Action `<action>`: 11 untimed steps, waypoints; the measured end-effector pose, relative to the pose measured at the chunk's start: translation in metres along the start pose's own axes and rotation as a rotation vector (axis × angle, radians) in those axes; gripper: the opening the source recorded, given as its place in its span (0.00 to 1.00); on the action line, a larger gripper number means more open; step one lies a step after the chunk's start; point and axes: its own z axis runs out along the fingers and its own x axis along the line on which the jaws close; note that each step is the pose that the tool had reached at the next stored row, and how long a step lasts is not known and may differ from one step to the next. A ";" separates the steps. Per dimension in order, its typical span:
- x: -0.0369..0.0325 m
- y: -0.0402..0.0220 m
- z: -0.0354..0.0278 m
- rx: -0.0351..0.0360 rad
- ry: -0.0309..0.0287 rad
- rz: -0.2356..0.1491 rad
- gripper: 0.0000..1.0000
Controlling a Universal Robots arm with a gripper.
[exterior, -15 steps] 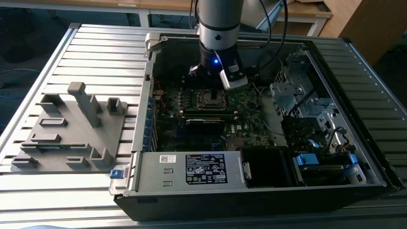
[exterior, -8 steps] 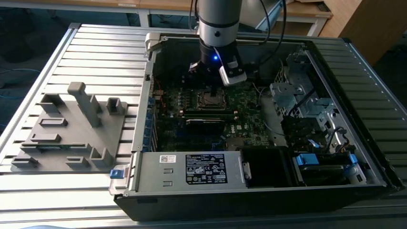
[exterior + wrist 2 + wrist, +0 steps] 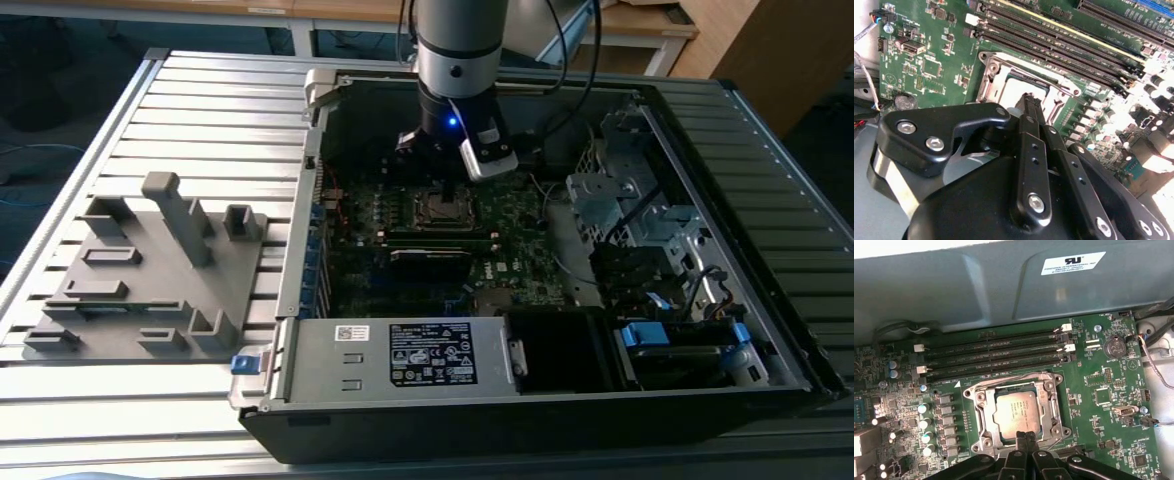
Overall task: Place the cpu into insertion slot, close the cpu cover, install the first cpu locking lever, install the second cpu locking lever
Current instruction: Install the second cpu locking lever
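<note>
black claw (image 3: 1026,437) fingers pressed together, tips at edge of socket | flat square silver-grey cpu (image 3: 1017,412) seated in slot | shiny silver metal cpu cover (image 3: 1050,399) lying closed around chip | green motherboard (image 3: 1104,405) inside open black computer case (image 3: 747,330) on slatted grey desk (image 3: 200,110)

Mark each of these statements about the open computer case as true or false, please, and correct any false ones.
1. The cpu lies in its socket, under the cpu cover. True.
2. The pincer is spread wide open. False: its fingers are together, at the socket's edge.
3. The pincer holds a memory stick. False: nothing shows between its fingers.
4. A grey fixture sits outside the case, on the exterior view's left. True.
5. A coin battery is on the motherboard. True.
</note>
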 end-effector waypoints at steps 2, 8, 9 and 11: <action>0.0000 -0.0001 -0.0003 0.0000 0.0000 0.000 0.11; -0.0001 -0.0006 -0.0003 -0.0001 0.0000 0.000 0.11; -0.0001 -0.0006 -0.0003 -0.0001 0.0000 0.000 0.11; -0.0001 -0.0007 -0.0003 0.0000 0.0000 0.000 0.11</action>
